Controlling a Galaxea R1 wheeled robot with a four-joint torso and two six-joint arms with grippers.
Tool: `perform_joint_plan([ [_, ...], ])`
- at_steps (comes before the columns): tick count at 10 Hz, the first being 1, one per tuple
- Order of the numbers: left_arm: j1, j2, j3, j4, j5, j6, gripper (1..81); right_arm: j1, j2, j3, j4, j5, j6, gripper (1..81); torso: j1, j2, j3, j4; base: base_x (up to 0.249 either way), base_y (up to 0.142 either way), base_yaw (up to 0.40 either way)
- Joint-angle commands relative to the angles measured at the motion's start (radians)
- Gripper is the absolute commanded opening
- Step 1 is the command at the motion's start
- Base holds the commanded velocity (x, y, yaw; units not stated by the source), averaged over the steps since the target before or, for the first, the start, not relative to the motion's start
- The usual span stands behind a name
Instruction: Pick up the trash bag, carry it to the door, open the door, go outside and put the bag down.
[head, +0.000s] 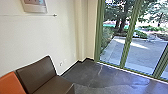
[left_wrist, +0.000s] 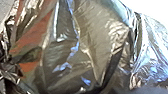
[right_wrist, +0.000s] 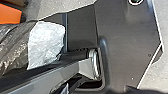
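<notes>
The trash bag (left_wrist: 95, 32) bulges close by my left wrist and over my base (right_wrist: 125, 45), though I cannot tell whether my jaws are spread or pinching it, and its thin plastic could tear if I swing it against the brown seat (head: 37, 72)

Office bldg w/ seats (head: 37, 72), glazing (head: 128, 41)

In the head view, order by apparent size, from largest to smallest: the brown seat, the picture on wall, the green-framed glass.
Green-framed glass
Brown seat
Picture on wall, its top cut off
</notes>
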Motion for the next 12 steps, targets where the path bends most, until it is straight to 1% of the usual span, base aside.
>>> perform_joint_plan([
  [1,-0.046,0.003,0.004,0.003,0.067,0.004,1.0,0.029,0.016,0.003,-0.022,-0.056,-0.012,81.1,0.0,0.0,0.0,0.0,0.0,0.0,-0.291],
  [4,-0.046,0.002,0.004,0.003,0.066,0.006,1.0,0.027,0.016,-0.005,-0.019,-0.028,-0.011,81.1,0.0,0.0,0.0,0.0,0.0,0.0,-0.291],
  [12,-0.046,0.003,0.004,0.005,0.066,0.004,1.0,0.032,0.019,-0.005,-0.021,-0.03,-0.011,81.1,0.0,0.0,0.0,0.0,0.0,0.0,-0.291],
])
